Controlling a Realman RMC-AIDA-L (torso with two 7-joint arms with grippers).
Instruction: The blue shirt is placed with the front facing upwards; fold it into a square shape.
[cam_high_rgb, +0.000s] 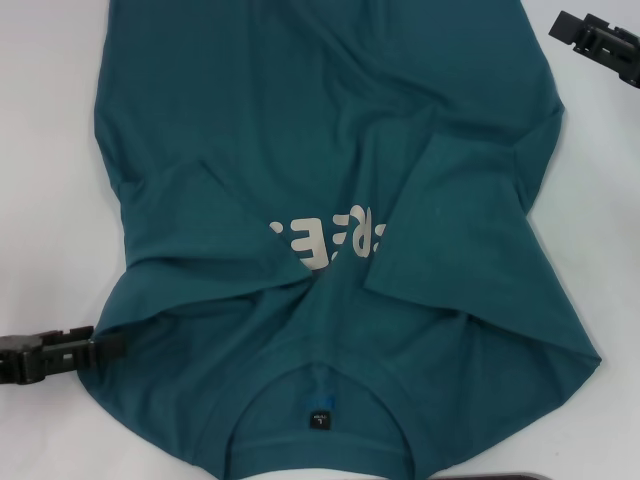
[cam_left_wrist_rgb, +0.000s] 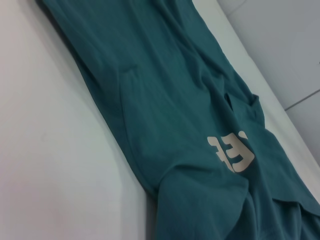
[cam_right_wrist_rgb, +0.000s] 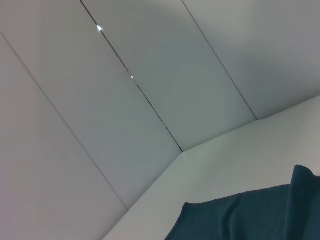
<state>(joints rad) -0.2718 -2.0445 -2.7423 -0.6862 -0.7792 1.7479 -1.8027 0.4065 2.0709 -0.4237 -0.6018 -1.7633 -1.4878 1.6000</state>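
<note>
Nearest us, the shirt (cam_high_rgb: 300, 180) is lying front-up across the white tabletop (cam_high_rgb: 40, 150), collar (cam_high_rgb: 315, 385) toward the robot, so the lettering (cam_high_rgb: 325, 235) is reading upside down. Both sleeves are sitting folded in over the chest, half covering that lettering, which looks like the narrowing step before squaring up. The left claw (cam_high_rgb: 100, 345) is reaching in low and level, touching the shirt's near-left edge; whether it's gripping cloth, I can't tell. Far right, the right claw (cam_high_rgb: 570, 28) is hovering off the fabric; its grip is unclear too.

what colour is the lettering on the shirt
Pale grey-white lettering on the dark teal-blue shirt; clearest in the head view.
</note>
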